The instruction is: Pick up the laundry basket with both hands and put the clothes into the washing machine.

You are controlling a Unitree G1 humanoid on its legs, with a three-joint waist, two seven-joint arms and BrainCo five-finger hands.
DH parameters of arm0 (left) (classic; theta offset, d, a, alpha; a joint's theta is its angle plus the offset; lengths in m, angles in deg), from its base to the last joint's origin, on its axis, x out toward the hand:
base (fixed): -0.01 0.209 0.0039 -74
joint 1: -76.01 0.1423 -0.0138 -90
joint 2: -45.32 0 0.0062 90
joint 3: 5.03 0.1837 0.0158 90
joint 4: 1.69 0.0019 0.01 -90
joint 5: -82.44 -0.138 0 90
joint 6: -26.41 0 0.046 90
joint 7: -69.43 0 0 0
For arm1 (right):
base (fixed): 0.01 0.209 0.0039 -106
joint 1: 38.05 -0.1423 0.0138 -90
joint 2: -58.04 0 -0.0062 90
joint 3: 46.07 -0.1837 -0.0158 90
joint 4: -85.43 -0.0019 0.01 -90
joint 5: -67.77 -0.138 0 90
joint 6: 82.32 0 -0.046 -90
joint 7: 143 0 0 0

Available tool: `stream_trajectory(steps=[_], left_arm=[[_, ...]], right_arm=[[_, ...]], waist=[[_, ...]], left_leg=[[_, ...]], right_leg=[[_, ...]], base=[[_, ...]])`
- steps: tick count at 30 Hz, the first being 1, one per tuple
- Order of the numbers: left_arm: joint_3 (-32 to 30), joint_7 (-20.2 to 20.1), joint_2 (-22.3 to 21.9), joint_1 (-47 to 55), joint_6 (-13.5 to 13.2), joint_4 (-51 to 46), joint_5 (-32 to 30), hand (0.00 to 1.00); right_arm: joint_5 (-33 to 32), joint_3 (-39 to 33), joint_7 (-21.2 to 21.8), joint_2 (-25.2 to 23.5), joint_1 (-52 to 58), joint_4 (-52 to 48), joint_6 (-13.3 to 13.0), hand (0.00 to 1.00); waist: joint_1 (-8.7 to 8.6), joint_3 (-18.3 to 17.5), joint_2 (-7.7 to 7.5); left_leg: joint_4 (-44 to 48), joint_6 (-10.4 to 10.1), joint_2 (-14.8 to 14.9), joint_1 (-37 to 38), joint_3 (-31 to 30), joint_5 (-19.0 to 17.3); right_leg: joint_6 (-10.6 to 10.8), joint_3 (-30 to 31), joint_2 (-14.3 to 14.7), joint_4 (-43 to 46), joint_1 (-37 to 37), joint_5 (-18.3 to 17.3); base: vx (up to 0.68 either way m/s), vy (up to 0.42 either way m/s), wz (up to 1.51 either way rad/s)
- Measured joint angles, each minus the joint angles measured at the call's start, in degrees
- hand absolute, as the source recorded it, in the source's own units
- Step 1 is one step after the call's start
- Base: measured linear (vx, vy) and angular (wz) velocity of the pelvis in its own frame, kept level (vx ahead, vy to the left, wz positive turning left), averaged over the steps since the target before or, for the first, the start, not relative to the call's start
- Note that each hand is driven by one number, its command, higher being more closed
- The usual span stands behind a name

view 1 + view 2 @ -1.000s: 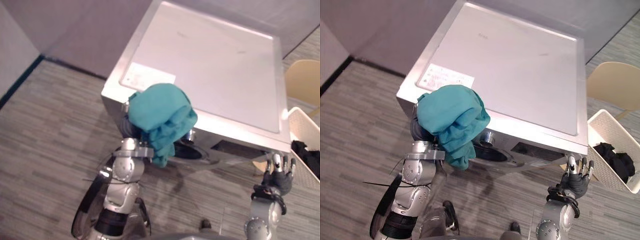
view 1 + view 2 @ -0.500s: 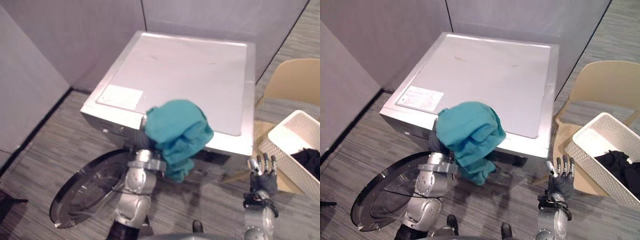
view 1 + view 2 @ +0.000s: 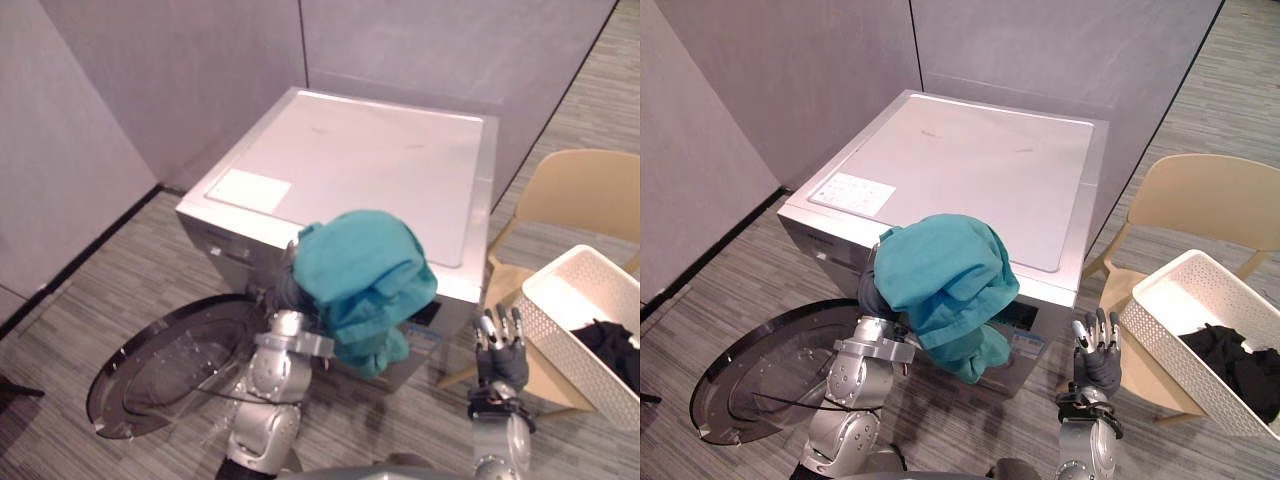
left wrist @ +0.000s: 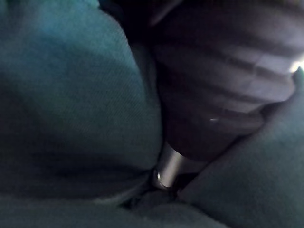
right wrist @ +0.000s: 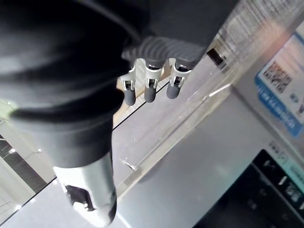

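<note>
1. The left hand is raised in front of the washing machine, at about the level of its front panel.
2. A bundled teal cloth is draped over that hand and hangs down in folds over the wrist.
3. In the left wrist view the cloth presses in close around the hand's dark cover. One silver finger runs down into the folds with its tip buried, and the fingers are clenched on the fabric.
4. The right hand is held up, low and to the right of the machine's front corner. Its fingers point forward, about level, relaxed and apart, and it holds nothing.
5. The right wrist view shows the same straight fingers, with the machine's front beyond them.
6. The machine's round glass door is swung wide open to the left, lying low over the grey carpet floor.
7. A white label sits on the near left corner of the machine's flat top.
8. The white laundry basket rests on the seat of a beige chair, to the right of the machine and apart from both hands.
9. Dark clothes lie heaped in the basket's near end.
10. Grey partition walls stand behind the machine and to its left.
</note>
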Motion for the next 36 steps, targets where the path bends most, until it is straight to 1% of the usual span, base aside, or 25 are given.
stream_trajectory(steps=[1,2,3,4,5,6,9,10,12,14,15,16,18,21,22,24,25,26,27,28,30,32,34,35,36], left_arm=[[0.1,0.0,0.0,0.0,0.1,0.0,0.0,1.0],[0.2,0.0,0.1,-0.2,0.3,0.0,0.0,1.0],[0.6,0.0,0.2,-0.6,0.5,0.0,0.0,1.0],[0.8,0.0,0.3,-0.8,0.5,0.0,0.0,1.0],[1.3,0.0,0.7,-1.2,0.5,0.0,0.0,1.0],[1.4,0.0,0.8,-1.9,0.5,0.2,0.0,1.0],[1.5,0.1,1.4,-3.7,0.5,0.6,0.1,1.0],[1.6,0.1,1.8,-4.5,0.5,0.7,0.1,1.0],[1.7,0.0,2.8,-5.6,0.5,0.9,0.1,1.0],[1.4,0.1,4.4,-6.7,0.5,1.0,0.1,1.0],[1.4,0.1,4.7,-6.9,0.5,1.1,0.1,1.0],[1.4,0.1,5.0,-6.9,0.5,1.2,0.1,1.0],[1.2,0.1,5.1,-6.9,0.5,1.2,0.1,1.0],[1.0,0.1,5.2,-6.9,0.6,1.2,0.0,1.0],[0.9,0.1,5.2,-6.9,0.6,1.2,0.0,1.0],[0.9,0.1,5.2,-7.1,0.7,1.2,0.0,1.0],[0.9,0.1,5.2,-7.1,0.7,1.2,0.0,1.0],[0.8,0.1,5.2,-7.1,0.7,1.2,0.0,1.0],[0.5,0.0,4.9,-7.2,0.7,1.3,0.0,1.0],[-0.1,0.1,4.9,-6.9,0.7,1.3,0.0,1.0],[-0.9,0.1,5.0,-6.4,0.7,1.4,0.0,1.0],[-1.1,0.1,5.0,-6.7,0.5,1.8,0.0,1.0],[-0.4,-0.1,4.9,-7.2,0.7,4.0,0.0,1.0],[-0.1,-0.1,4.8,-7.1,1.2,5.6,0.0,1.0],[0.0,-0.1,4.8,-7.1,1.9,6.7,0.0,1.0]], right_arm=[[0.0,0.0,0.0,0.0,-0.1,0.5,0.0,0.0],[0.0,-0.1,0.0,0.0,0.1,1.3,0.0,0.0],[0.0,-0.2,0.0,0.0,0.0,2.2,0.0,0.0],[0.0,-0.2,0.0,0.0,-0.3,2.9,0.0,0.0],[0.0,-0.6,0.0,-0.1,-1.1,4.5,0.1,0.0],[0.0,-1.1,-0.2,-0.1,-1.7,6.2,0.2,0.0],[0.5,-2.3,-1.2,-0.5,-2.6,8.3,0.5,0.0],[0.7,-3.8,-1.8,-0.5,-2.9,9.1,0.5,0.0],[0.5,-6.0,-2.2,-0.5,-2.7,10.5,0.3,0.0],[0.4,-8.3,-3.1,-0.5,-2.6,12.6,0.3,0.0],[0.5,-8.7,-3.2,-0.5,-2.5,13.0,0.3,0.0],[0.4,-9.6,-3.5,-0.5,-2.6,14.1,0.3,0.0],[0.3,-10.1,-4.1,-0.5,-2.8,15.3,0.3,0.0],[-0.2,-10.0,-4.1,-0.4,-3.2,17.2,0.3,0.0],[-0.2,-10.0,-4.1,-0.4,-3.2,17.4,0.4,0.0],[-0.1,-9.7,-3.9,-0.4,-3.3,18.8,0.7,0.0],[-0.1,-9.4,-3.8,-0.4,-3.4,19.5,1.0,0.0],[-0.1,-9.3,-3.7,-0.4,-3.5,19.9,1.1,0.0],[-0.1,-9.1,-3.5,-0.1,-4.3,20.8,1.2,0.0],[-0.1,-8.7,-2.7,0.0,-4.5,21.8,1.4,0.0],[0.1,-8.1,-2.3,0.0,-4.5,22.0,2.0,0.0],[0.7,-7.0,-1.5,0.0,-4.7,22.1,2.3,0.0],[0.7,-7.0,-1.2,0.0,-5.7,22.1,2.3,0.0],[0.7,-7.1,-1.2,0.0,-5.8,22.4,2.3,0.0],[0.7,-7.1,-1.4,0.0,-5.8,23.0,2.4,0.0]], waist=[[-0.09,0.0,-0.18],[-0.38,0.1,-0.98],[-0.53,0.1,-1.31],[-0.65,0.1,-1.44],[-1.43,0.2,-1.75],[-1.61,0.3,-1.88],[-1.32,0.3,-1.88],[-1.38,0.3,-1.86],[-1.48,0.2,-2.06],[-1.4,0.2,-2.12],[-1.46,0.2,-2.11],[-1.44,0.2,-2.12],[-1.41,0.1,-2.03],[-1.63,0.0,-2.04],[-1.59,0.0,-2.01],[-1.5,0.0,-1.95],[-1.58,0.0,-1.73],[-1.52,-0.1,-1.58],[-1.46,-0.1,-1.33],[-1.34,-0.1,-1.3],[-1.18,-0.7,-1.14],[-0.79,-2.0,-2.48],[-0.21,-2.3,-2.53],[-0.18,-2.3,-2.57],[0.05,-2.3,-2.6]], left_leg=[[0.2,-0.1,-0.3,-0.2,-0.1,-0.1],[0.6,-0.1,-0.9,-1.1,-0.3,-0.1],[1.7,-0.6,-1.2,-2.2,-0.6,-0.5],[2.2,-0.5,-1.4,-2.6,-0.7,-0.7],[2.9,-0.7,-1.5,-3.7,-0.9,-0.9],[3.4,-0.7,-1.5,-4.6,-0.9,-1.3],[3.7,-0.4,-1.3,-6.2,-0.4,-1.7],[3.6,0.3,-1.3,-6.8,0.0,-2.0],[3.6,1.1,-1.3,-7.8,0.8,-2.5],[4.0,2.5,-1.3,-9.6,2.0,-3.4],[4.0,2.8,-1.3,-10.0,2.3,-3.5],[4.0,3.3,-1.2,-10.2,3.0,-3.8],[3.7,4.1,-0.7,-10.4,4.4,-4.4],[3.0,4.5,-0.5,-10.2,6.1,-4.5],[2.9,4.6,-0.5,-9.9,6.4,-4.5],[1.8,5.2,-0.5,-7.6,7.8,-4.3],[0.3,5.9,-0.5,-5.9,8.6,-3.6],[-0.5,6.5,-0.3,-5.2,9.2,-3.2],[-2.3,6.9,-0.2,-3.7,10.0,-2.4],[-3.7,6.4,-0.3,-2.0,10.4,-1.7],[-4.8,5.6,-0.2,-0.9,10.3,-1.2],[-5.2,4.4,-0.3,-1.6,10.1,-0.5],[-6.0,3.0,-0.3,-2.6,9.4,0.9],[-5.9,2.8,-0.5,-3.4,9.1,1.5],[-5.8,2.4,-0.4,-3.4,8.8,1.7]], right_leg=[[0.0,0.0,-0.3,0.1,-0.3,0.0],[0.0,0.1,-0.9,0.5,-0.9,0.0],[0.3,0.2,-1.3,0.7,-1.7,0.1],[0.5,0.2,-1.5,0.7,-1.8,0.2],[1.3,0.2,-1.8,0.2,-1.8,0.6],[2.3,0.3,-1.9,-1.2,-1.8,1.6],[4.2,1.2,-1.9,-8.0,-0.7,6.1],[5.3,1.6,-2.1,-12.4,0.4,9.1],[6.7,1.8,-2.7,-17.4,1.4,12.4],[8.3,3.1,-3.0,-22.9,1.4,18.6],[8.6,3.1,-3.1,-24.0,1.3,20.0],[8.4,3.1,-3.2,-25.6,1.2,22.7],[7.9,2.9,-2.8,-26.4,-0.1,26.5],[6.7,1.5,-2.5,-26.2,-1.8,29.6],[6.4,1.2,-2.4,-26.1,-1.8,29.9],[6.6,-0.9,-2.5,-25.1,-1.4,31.1],[6.9,-1.6,-2.4,-25.6,-0.6,32.4],[7.0,-1.5,-2.5,-25.8,-0.1,32.9],[6.1,-1.9,-2.7,-21.0,-0.9,29.5],[5.5,-2.3,-3.1,-11.3,-2.0,24.9],[6.4,-1.8,-3.5,-5.8,-1.3,23.2],[5.9,-1.6,-3.1,-9.1,0.1,22.5],[5.5,-1.5,-2.3,-11.9,0.6,21.4],[4.8,-1.2,-2.3,-13.0,1.0,19.6],[4.8,-0.8,-2.2,-13.8,1.8,18.4]], base=[[-0.08,0.085,0.02],[-0.08,0.122,0.05],[-0.04,0.117,0.05],[-0.01,0.131,0.06],[0.0,0.141,0.03],[0.01,0.19,-0.06],[0.0,0.198,-0.21],[0.0,0.227,-0.28],[-0.03,0.238,-0.25],[-0.05,0.255,-0.35],[-0.06,0.212,-0.35],[-0.06,0.196,-0.34],[-0.05,0.189,-0.45],[-0.03,0.125,-0.37],[0.01,0.1,-0.28],[0.03,0.092,-0.24],[0.02,0.069,-0.17],[0.01,0.045,-0.08],[0.0,0.0,0.0],[0.01,0.007,0.03],[0.02,-0.077,0.01],[0.04,-0.2,-0.07],[0.05,-0.183,-0.05],[0.06,-0.179,0.07],[0.11,-0.259,0.16]])
